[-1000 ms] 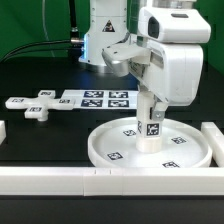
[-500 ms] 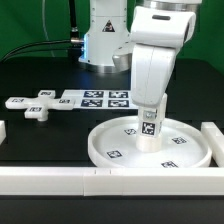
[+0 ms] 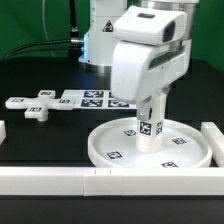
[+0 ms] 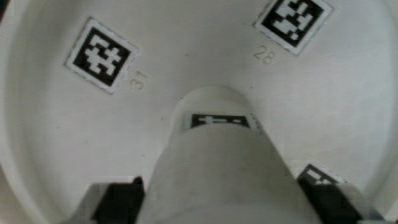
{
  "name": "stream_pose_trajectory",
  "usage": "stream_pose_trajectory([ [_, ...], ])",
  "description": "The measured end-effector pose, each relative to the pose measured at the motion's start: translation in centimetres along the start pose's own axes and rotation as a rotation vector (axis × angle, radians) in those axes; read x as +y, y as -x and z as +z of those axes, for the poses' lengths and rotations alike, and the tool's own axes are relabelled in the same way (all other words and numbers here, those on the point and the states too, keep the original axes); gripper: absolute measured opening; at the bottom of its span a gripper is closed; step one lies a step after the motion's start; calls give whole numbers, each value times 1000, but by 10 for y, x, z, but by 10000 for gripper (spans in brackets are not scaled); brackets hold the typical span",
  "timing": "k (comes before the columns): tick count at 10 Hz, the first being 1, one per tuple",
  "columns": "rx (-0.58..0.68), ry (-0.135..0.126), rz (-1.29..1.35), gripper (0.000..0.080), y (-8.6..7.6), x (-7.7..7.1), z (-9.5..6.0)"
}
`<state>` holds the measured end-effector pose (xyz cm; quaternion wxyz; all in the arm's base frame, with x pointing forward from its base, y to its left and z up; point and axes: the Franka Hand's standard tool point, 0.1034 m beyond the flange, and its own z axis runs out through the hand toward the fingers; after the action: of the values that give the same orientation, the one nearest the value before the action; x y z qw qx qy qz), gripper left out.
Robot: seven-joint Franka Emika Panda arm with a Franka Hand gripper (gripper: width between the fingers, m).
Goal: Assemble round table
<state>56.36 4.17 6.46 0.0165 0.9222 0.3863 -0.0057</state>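
Black tabletop (image 3: 40, 135); arm (image 3: 150, 60) hides pincer (image 4: 217, 195) clasping leg (image 3: 150, 125) upright on disc (image 3: 105, 150).

Here's my arm (image 3: 150, 62), glossy white, boxy with rounded corners, dark seams between its shells; and my fingers (image 4: 121, 200), two dark blocky pads.

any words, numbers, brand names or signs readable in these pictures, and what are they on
No words or brand names can be read in either view, just faint handwritten numbers beside two tags on the disc.
The other markings are mostly black-and-white square tags, which are patterns, not text: on the round disc, the leg, the cross-shaped foot and the marker board.
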Motion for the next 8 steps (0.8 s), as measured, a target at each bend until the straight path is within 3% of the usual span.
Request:
stream_pose_trajectory([
  [3,6,-31,335,412,1,0,0],
  [8,10,-47,700,412,2,0,1],
])
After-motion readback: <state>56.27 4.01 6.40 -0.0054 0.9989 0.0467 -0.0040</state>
